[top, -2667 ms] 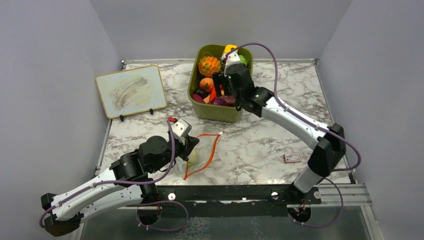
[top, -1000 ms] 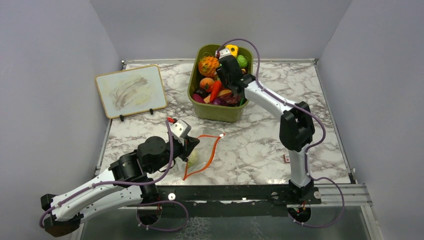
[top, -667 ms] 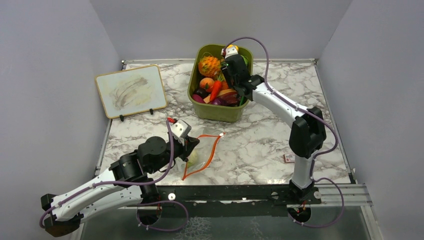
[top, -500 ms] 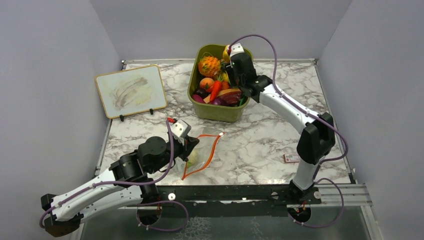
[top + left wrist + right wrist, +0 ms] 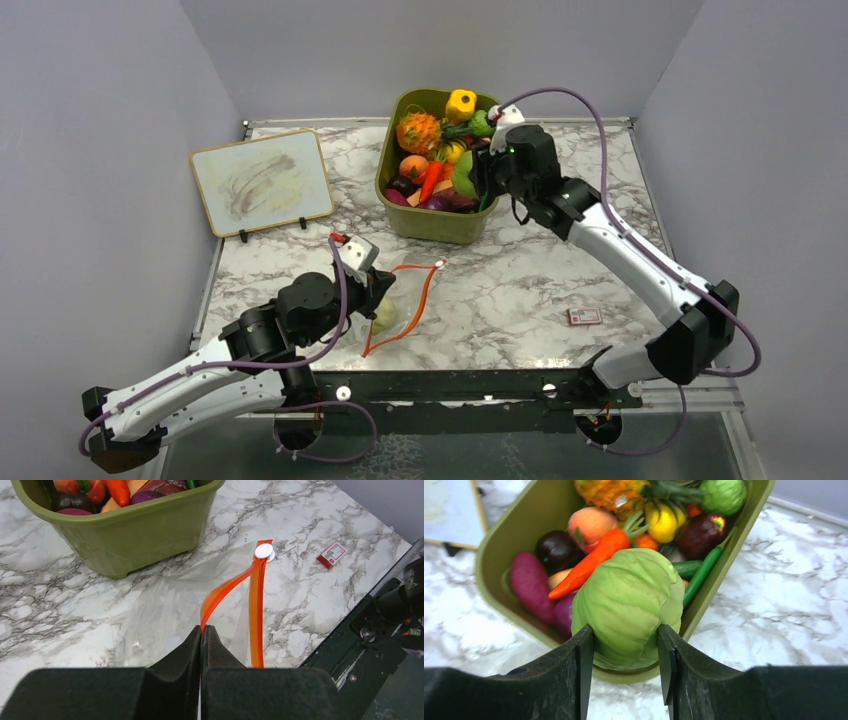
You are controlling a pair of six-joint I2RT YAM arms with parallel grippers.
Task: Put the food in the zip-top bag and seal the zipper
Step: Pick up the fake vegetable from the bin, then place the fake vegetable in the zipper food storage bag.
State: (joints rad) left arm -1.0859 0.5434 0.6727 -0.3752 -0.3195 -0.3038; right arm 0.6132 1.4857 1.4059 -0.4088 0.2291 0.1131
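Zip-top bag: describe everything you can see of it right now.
The zip-top bag is clear, crinkly plastic. It lies on the marble table, just in front of the olive-green bin. An orange-red zipper strip runs along its mouth to a small white round slider at the far end. The mouth is open: the two strips part, and the left end effector is shut on the upper one, holding it raised. A light-green round item seems to lie inside.
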